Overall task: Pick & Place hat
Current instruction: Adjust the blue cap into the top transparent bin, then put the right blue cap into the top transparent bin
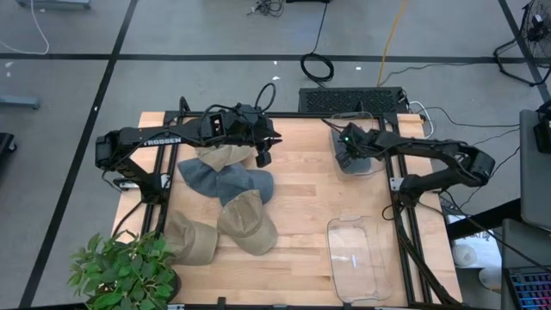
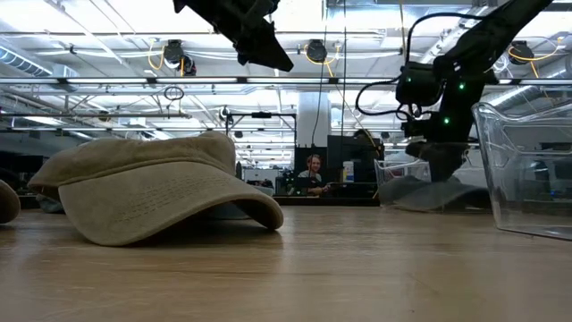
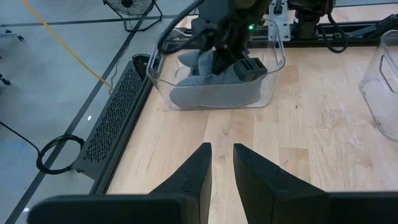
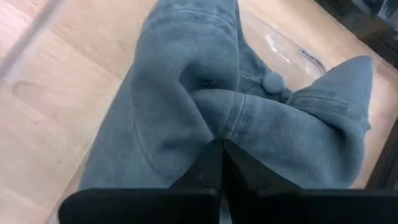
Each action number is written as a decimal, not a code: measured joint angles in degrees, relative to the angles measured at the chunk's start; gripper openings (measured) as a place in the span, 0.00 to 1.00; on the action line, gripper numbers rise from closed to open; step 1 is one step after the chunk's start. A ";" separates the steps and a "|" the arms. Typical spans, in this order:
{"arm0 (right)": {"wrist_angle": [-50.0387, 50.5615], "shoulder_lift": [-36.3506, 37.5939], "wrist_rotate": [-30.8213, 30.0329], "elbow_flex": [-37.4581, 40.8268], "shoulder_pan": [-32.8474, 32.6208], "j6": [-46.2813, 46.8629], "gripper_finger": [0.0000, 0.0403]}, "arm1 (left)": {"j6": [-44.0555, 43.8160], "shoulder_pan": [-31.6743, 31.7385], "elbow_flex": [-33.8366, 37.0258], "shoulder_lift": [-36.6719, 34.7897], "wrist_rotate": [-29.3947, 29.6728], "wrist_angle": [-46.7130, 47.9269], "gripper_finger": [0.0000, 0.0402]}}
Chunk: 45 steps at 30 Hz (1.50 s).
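Right gripper (image 4: 222, 163) pinched shut on blue hat (image 4: 205, 93) inside clear bin (image 3: 270, 65); thin fabric fold may slip free on lifting, or snag the wall.

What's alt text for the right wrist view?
The right tool is shut, its fingers pinching a fold of a crumpled blue-grey hat, seen close up with its top button showing. The hat lies in a clear bin on the light wooden table.
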<state>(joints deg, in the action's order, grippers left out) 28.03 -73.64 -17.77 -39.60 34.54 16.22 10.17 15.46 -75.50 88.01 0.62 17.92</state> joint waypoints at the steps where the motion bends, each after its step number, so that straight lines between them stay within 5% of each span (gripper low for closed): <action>1: -0.55 0.97 0.05 0.03 -0.11 -0.22 0.00 | 0.00 0.00 0.00 0.00 0.00 0.04 0.19; 11: -3.83 13.71 0.11 -1.17 -2.53 -5.05 0.00 | 0.00 0.00 0.00 0.00 0.00 -0.06 0.19; 19: -6.63 26.57 0.05 -1.24 -12.70 -7.93 0.00 | -1.74 0.39 -0.01 -4.96 -2.11 1.15 0.19; 25: -8.43 30.10 0.08 -0.64 -24.39 -6.66 0.00 | -1.53 0.52 4.36 -15.11 -3.63 3.42 0.19; 36: -30.47 31.25 0.28 11.47 -44.39 -13.37 0.00 | -8.37 0.52 26.82 -43.88 -4.13 -5.57 0.19; 45: -29.00 46.98 -0.05 16.89 -50.32 -12.89 0.00 | -12.90 0.55 37.58 -60.92 -4.22 -5.48 0.19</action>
<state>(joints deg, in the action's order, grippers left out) -0.98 -26.65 -17.82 -22.71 -15.78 3.33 -2.73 16.01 -37.92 27.09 -3.60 12.44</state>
